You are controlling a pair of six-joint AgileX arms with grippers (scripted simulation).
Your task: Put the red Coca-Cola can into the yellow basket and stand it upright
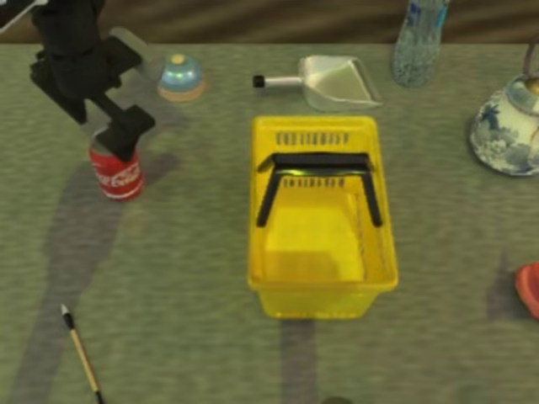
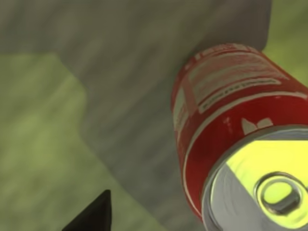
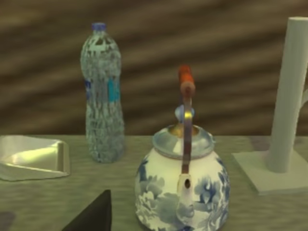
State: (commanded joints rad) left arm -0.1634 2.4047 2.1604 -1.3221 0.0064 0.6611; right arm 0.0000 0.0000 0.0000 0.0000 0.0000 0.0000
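Hovering directly over the upright red Coca-Cola can at the tabletop's left, left gripper lined up for a top-down grasp, finger spread impossible to tell. Leaving the yellow basket empty at centre, well apart from the can, handles folded across its far half. Keeping the right arm parked near the blue-and-white kettle.

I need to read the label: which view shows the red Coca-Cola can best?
The left wrist view: the small red cylindrical Coca-Cola can fills it, label and silver top visible. The top view shows it small, partly under the left gripper. The right wrist view misses it.
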